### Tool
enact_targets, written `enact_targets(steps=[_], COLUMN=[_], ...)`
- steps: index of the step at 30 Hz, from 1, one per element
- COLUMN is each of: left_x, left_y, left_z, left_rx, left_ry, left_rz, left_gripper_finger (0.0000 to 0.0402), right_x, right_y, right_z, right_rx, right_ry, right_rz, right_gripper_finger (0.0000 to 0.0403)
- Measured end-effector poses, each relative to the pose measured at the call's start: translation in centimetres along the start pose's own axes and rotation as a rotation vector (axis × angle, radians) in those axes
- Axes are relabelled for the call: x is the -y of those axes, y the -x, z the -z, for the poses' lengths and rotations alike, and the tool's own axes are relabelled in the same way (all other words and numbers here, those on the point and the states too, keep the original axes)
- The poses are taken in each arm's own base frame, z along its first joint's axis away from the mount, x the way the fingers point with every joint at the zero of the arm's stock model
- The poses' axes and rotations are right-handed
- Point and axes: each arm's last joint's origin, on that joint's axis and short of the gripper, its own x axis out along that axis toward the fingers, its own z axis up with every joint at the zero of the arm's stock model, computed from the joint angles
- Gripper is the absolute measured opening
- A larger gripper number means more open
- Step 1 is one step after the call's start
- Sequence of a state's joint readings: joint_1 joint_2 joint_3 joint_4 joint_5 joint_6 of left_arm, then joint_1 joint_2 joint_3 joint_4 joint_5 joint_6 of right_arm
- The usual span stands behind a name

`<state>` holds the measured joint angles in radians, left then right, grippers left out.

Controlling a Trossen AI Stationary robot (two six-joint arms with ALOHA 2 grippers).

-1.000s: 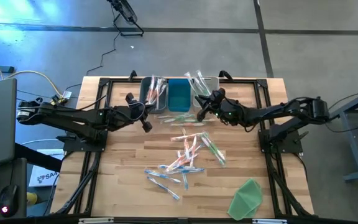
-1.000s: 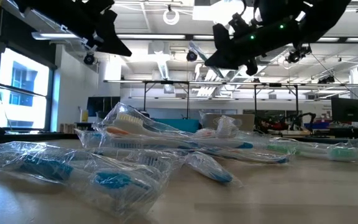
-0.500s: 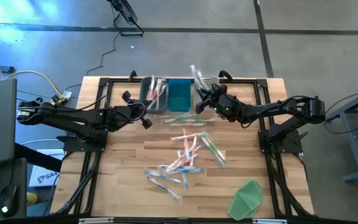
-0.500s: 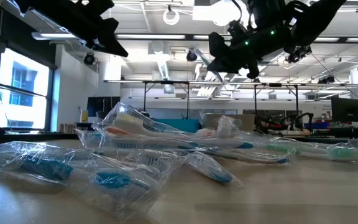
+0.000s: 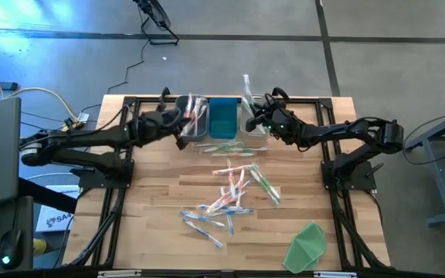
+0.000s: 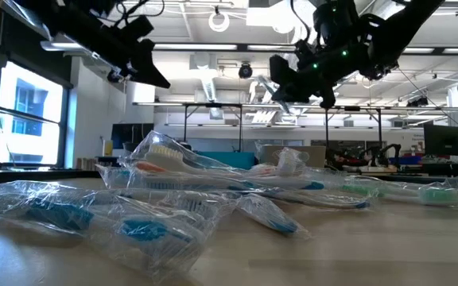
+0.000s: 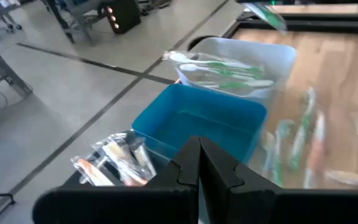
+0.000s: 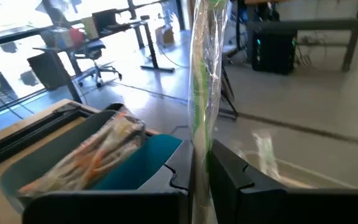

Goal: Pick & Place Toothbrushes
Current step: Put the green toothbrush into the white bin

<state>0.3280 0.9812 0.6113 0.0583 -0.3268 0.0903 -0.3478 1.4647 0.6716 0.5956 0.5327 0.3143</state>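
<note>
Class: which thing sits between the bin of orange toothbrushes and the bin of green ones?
The blue bin, seen in the high view, between the orange-toothbrush bin and green-toothbrush bin.

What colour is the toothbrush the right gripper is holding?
Green, inside a clear wrapper; it shows best in the right wrist view, pinched by the right gripper.

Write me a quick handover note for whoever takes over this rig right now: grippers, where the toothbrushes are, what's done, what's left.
Right gripper: shut on a wrapped green toothbrush, held upright over the bins at the table's far edge.
Left gripper: shut, nothing in it, hovering by the left bin.
Bins: left bin holds wrapped orange brushes, the blue middle bin looks empty, the clear right bin holds green brushes.
Done: some orange and green brushes sorted.
Left: release the held green brush, probably into the right bin, then clear the loose toothbrushes scattered mid-table. A green sheet lies at the near right corner.
</note>
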Motion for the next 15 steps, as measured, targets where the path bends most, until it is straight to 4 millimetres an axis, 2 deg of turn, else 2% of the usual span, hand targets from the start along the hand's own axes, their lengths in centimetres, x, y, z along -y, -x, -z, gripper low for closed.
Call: enact_targets(steps=[7, 15], left_x=[-2.5, -2.9], left_y=[-0.8, -0.9], left_z=[0.4, 0.4], left_rx=[-0.015, -0.013], left_ry=[0.043, 0.049], left_rz=[0.016, 0.021], left_gripper_finger=[0.0000, 0.0000], right_x=[1.2, 2.2], right_y=[-0.7, -2.3], right_z=[1.1, 3.7], right_rx=[-0.088, -0.176], right_ry=[-0.024, -0.020], right_rz=[0.066, 0.108], right_gripper_finger=[0.0020, 0.0020])
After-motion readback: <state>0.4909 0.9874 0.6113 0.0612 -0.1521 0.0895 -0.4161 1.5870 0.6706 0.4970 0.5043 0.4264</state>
